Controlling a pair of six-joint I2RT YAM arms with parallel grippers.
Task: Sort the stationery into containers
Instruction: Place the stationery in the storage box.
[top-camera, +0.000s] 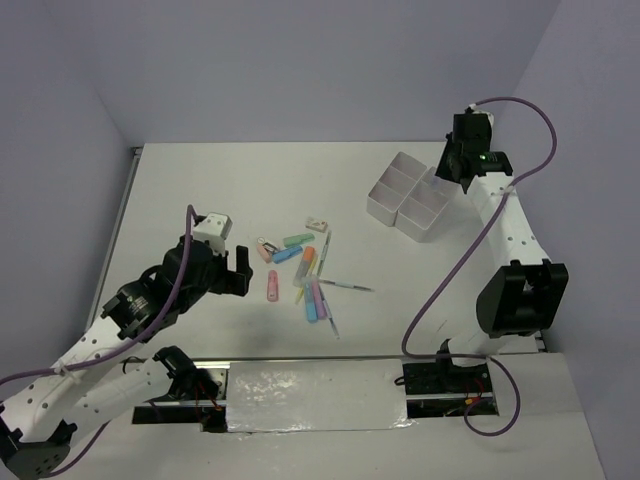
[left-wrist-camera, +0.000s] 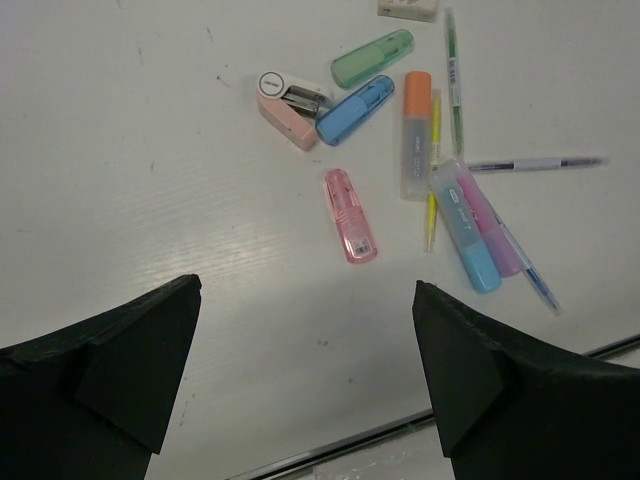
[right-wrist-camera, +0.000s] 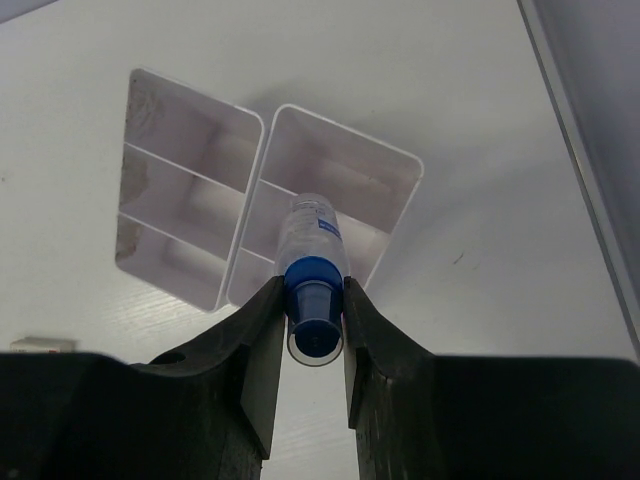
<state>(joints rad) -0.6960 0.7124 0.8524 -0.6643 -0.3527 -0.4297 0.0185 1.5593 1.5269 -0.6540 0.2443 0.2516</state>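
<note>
Right tool (right-wrist-camera: 312, 310) is closed on a blue-capped marker (right-wrist-camera: 315, 240) at its cap end, above the white divided tray (right-wrist-camera: 340, 160) at the far right of the worktop (top-camera: 200, 180). Left tool (left-wrist-camera: 305, 288) (jaws spread wide, holding nothing) hovers to the left of the loose stationery mid-worktop. A pink marker (left-wrist-camera: 350, 215) lies nearest, with a blue marker (left-wrist-camera: 355, 108) and a green marker (left-wrist-camera: 372, 57) beyond.
</note>
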